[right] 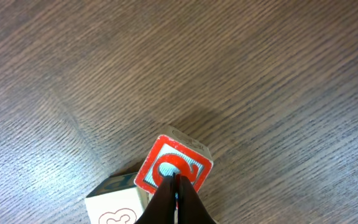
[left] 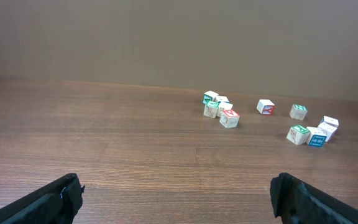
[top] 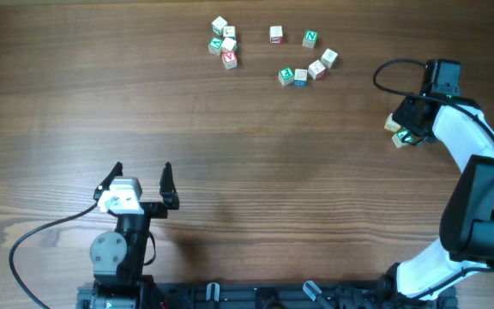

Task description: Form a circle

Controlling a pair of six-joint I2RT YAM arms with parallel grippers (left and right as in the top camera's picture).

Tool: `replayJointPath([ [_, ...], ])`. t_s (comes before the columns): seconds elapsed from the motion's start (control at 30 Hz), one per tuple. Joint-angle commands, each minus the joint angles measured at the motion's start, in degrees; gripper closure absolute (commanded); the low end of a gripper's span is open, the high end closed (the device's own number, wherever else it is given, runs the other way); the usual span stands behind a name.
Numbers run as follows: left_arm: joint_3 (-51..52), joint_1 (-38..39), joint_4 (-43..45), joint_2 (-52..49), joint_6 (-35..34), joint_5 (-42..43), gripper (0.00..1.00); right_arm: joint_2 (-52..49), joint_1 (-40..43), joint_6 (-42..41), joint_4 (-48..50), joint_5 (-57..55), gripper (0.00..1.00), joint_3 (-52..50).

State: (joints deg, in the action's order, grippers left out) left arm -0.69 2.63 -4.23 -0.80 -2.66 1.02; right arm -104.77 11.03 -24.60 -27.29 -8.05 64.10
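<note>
A brown wooden table [top: 230,172] is filling the whole view from above. Long dark grain lines are running across it. In the left wrist view, a plain dull brown wall [left: 166,37] is standing right behind the far edge of the table.

Little picture blocks are sitting at the far side. A bunch of five blocks [top: 223,41] is huddling close together. Just to the right of it, six more blocks [top: 301,76] are lying in a bent line, like part of a ring, with gaps between some of them.

Well apart from these, near the right edge, three more are sitting close together. One is a red-edged block [right: 174,167], and a white block [right: 114,202] is touching its side. The right pincer [right: 176,190] is pointing down with its two fingers squeezed tight together. Its tip is touching the top face of the red-edged block, not its sides.

The left pincer [top: 141,178] is sitting at the near side of the table, well apart from every block, with its fingers spread wide. A black cable [top: 33,236] is curling over the wood beside it.
</note>
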Motion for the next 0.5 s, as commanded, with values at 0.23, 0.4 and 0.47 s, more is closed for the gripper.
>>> replayJointPath([
  [0.23,0.4,0.3,0.0,0.5,-0.4,0.9,0.00,-0.2,0.1,-1.7,-1.7,-1.6,0.96,-0.7],
  [0.4,0.4,0.3,0.0,0.5,-0.4,0.9,0.00,-0.2,0.1,-1.7,-1.8,-1.6,0.96,-0.7],
  [0.47,0.4,0.3,0.0,0.5,-0.4,0.9,0.00,-0.2,0.1,-1.7,-1.7,-1.6,0.96,-0.7],
])
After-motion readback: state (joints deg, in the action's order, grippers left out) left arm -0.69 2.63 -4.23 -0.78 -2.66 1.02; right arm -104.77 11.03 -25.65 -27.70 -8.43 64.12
